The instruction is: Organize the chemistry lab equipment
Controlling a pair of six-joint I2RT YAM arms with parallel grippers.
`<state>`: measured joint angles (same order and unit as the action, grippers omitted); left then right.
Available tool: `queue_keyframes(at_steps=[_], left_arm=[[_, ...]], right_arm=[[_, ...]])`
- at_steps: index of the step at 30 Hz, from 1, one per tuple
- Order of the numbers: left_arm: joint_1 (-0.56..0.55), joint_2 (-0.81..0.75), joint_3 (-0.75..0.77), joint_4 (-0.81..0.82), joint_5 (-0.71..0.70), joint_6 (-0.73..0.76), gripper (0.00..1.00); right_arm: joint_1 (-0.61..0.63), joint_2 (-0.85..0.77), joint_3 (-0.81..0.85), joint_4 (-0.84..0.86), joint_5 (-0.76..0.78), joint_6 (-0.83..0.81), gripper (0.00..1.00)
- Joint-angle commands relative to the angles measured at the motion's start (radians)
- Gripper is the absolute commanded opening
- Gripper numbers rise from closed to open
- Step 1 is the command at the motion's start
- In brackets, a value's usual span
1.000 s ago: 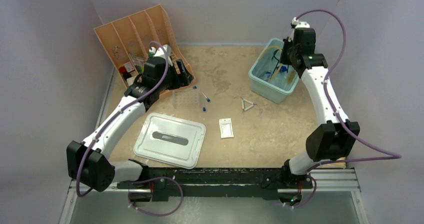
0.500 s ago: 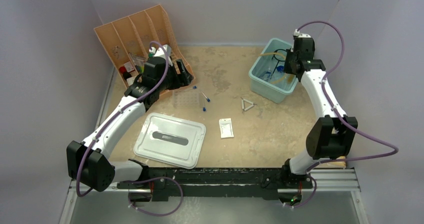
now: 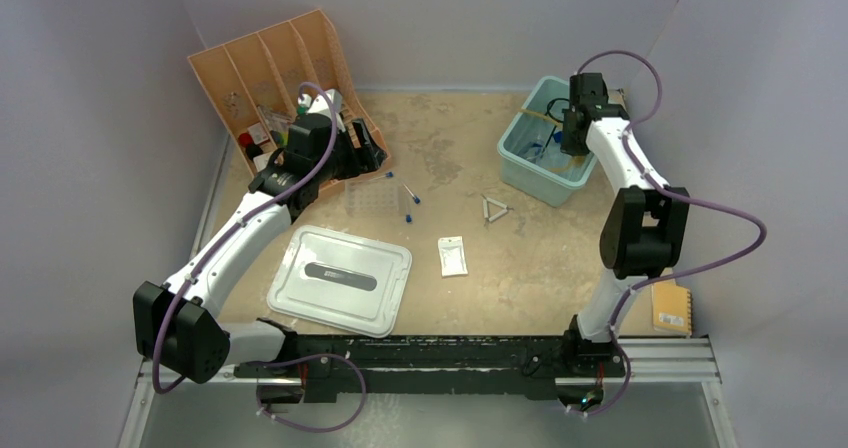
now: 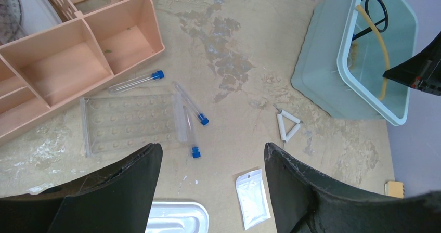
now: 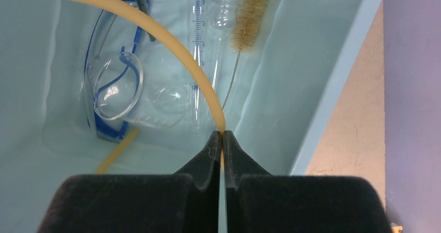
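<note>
My right gripper is shut on the amber rubber hose, which arcs up inside the teal bin; in the top view the gripper is at the bin's right side. The bin also holds the black wire ring, blue-framed goggles, a brush and clear glassware. My left gripper is open and empty above the table. Below it lie the clear tube rack, blue-capped tubes, the wire triangle and the small clear packet.
The peach slotted organizer leans at the back left, with my left wrist in front of it. The grey-white lid lies at the front left. A yellow notebook lies at the front right edge.
My right arm has folded in, its elbow swinging left, and the wrist has dropped lower into the bin with the hose. The left arm has not moved.
</note>
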<state>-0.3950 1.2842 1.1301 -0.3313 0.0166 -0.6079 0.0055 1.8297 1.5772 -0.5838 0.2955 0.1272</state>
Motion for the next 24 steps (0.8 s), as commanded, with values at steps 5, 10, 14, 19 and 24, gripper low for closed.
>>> queue_keyframes(at_steps=[5,10,14,19,24], left_arm=[[-0.004,-0.018,0.001,0.012,-0.014,0.021,0.71],[-0.004,-0.011,0.002,0.009,-0.014,0.021,0.71],[-0.004,-0.009,0.002,0.010,-0.014,0.019,0.71],[-0.004,-0.010,-0.002,0.009,-0.014,0.017,0.71],[-0.004,-0.013,-0.006,0.011,-0.014,0.012,0.71]], right_arm=[[-0.004,0.018,0.116,-0.056,0.025,0.015,0.07],[-0.003,0.047,0.171,-0.155,0.069,0.044,0.09],[-0.003,0.055,0.164,-0.187,0.115,0.052,0.03],[-0.003,0.047,0.152,-0.200,0.131,0.058,0.03],[-0.003,0.012,0.139,-0.161,0.091,0.055,0.22]])
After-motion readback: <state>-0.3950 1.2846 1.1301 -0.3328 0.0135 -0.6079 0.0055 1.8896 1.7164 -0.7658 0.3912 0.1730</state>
